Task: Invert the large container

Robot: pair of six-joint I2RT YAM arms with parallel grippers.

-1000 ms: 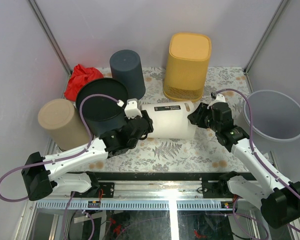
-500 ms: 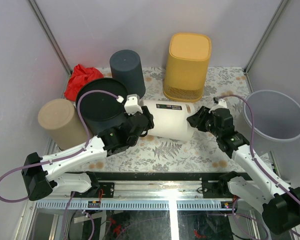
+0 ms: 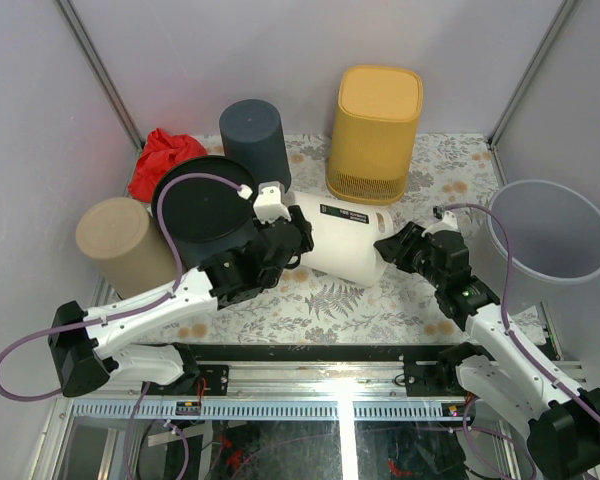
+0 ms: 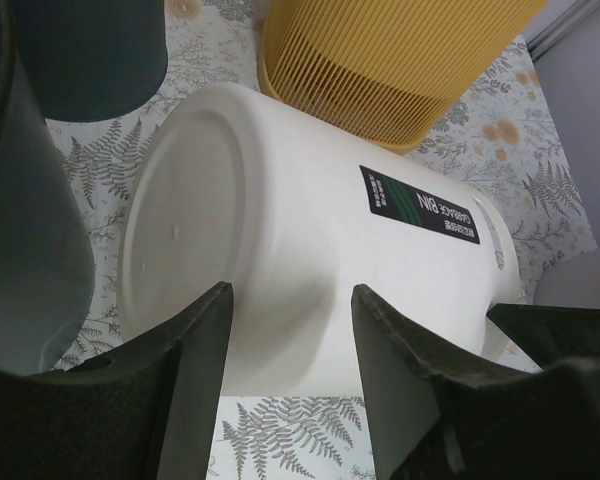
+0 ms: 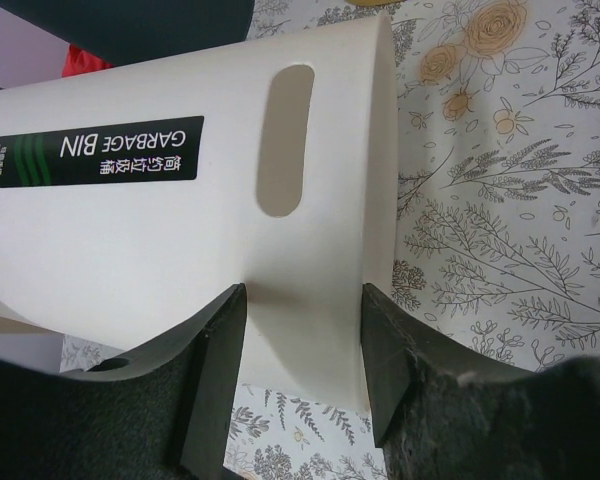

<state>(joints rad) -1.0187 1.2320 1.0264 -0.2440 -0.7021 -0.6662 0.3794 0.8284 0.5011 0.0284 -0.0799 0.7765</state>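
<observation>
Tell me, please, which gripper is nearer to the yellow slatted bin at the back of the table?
Right, though only narrowly. The right gripper sits at the white bin's open end, in front of the yellow bin; the left gripper is at the white bin's closed base, farther left.
</observation>
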